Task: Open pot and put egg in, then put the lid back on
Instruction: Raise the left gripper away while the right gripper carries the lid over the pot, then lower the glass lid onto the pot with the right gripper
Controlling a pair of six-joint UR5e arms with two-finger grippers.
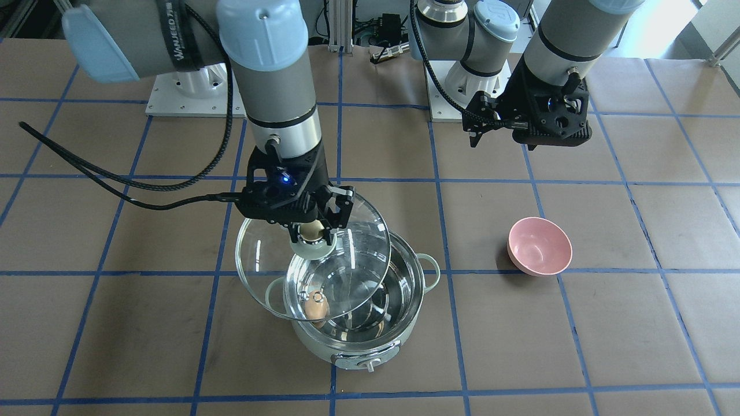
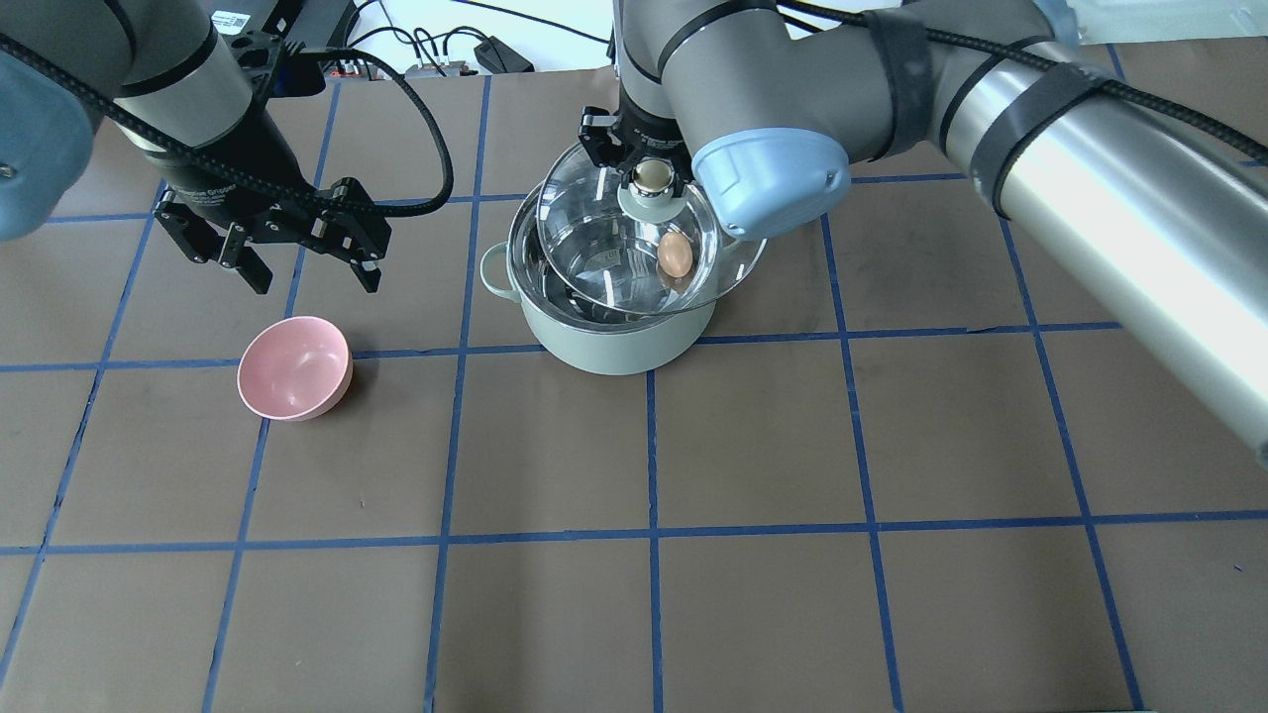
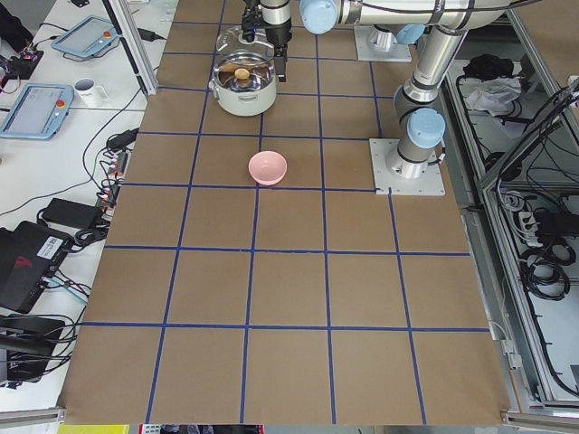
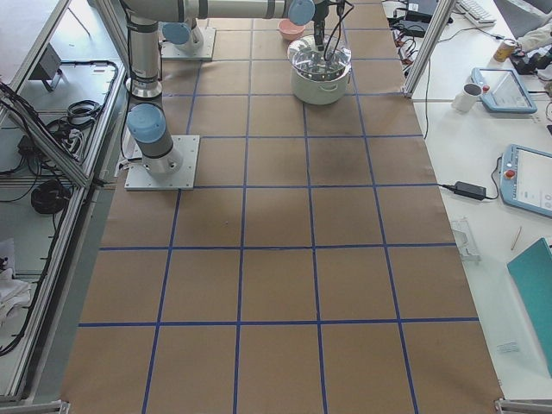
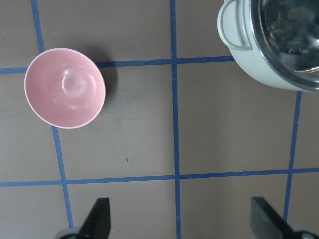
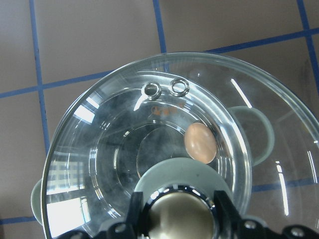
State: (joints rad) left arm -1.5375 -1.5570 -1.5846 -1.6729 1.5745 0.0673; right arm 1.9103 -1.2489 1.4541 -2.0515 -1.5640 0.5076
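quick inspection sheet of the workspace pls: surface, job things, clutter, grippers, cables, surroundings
surface: brown table with a blue tape grid
job's things: egg lies inside the pot; lid held above the pot, off-centre, not seated
clutter: pink bowl, empty, apart from the pot
grippers: right gripper shut on the lid's knob; left gripper open, empty, hovers above the table
cables: black braided cable loops from the right gripper over the table
surroundings: side bench with teach pendants and a mug
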